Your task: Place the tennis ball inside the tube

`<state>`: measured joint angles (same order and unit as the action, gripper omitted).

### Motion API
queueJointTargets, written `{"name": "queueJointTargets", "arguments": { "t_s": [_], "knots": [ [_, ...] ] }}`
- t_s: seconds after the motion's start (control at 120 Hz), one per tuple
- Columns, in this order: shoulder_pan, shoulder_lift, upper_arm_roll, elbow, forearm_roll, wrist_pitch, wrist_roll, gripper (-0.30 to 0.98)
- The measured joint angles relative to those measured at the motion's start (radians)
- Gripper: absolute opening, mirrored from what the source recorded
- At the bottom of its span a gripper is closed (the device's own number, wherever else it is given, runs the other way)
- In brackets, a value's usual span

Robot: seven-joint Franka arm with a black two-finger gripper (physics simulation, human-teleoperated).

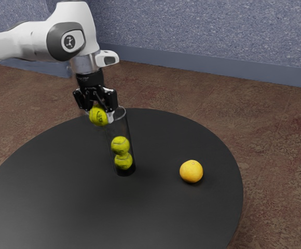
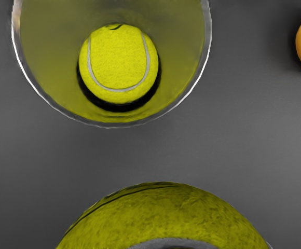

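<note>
Holding tennis ball in claw, just beside mouth of tube, at 9 o'clock in exterior view. Probably at aligning step. Next: ease toward 3 o'clock, centre, release

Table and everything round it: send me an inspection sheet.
Surface: dark round table, tube standing upright on it.
Job's things: two tennis balls stacked inside the tube; a third ball held beside the tube's mouth, not in it.
Clutter: orange, apart from the tube.
Grippers: end effector closed on the third ball.
Cables: nothing seen.
Surroundings: brown floor, speckled wall.
</note>
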<state>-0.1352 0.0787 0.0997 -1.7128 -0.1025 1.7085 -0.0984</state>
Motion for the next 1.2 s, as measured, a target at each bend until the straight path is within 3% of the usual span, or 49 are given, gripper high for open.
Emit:
{"name": "queueJointTargets", "arguments": {
  "t_s": [0.492,0.775,1.0,1.2],
  "knots": [
    [-0.019,0.213,0.06,0.279,0.02,-0.071,0.006,0.24],
    [-0.019,0.252,0.061,0.301,0.014,-0.042,0.009,0.27],
    [-0.02,0.257,0.061,0.301,0.001,-0.023,0.013,0.51],
    [-0.02,0.227,0.061,0.284,-0.003,-0.021,0.016,0.62]
  ]
}}
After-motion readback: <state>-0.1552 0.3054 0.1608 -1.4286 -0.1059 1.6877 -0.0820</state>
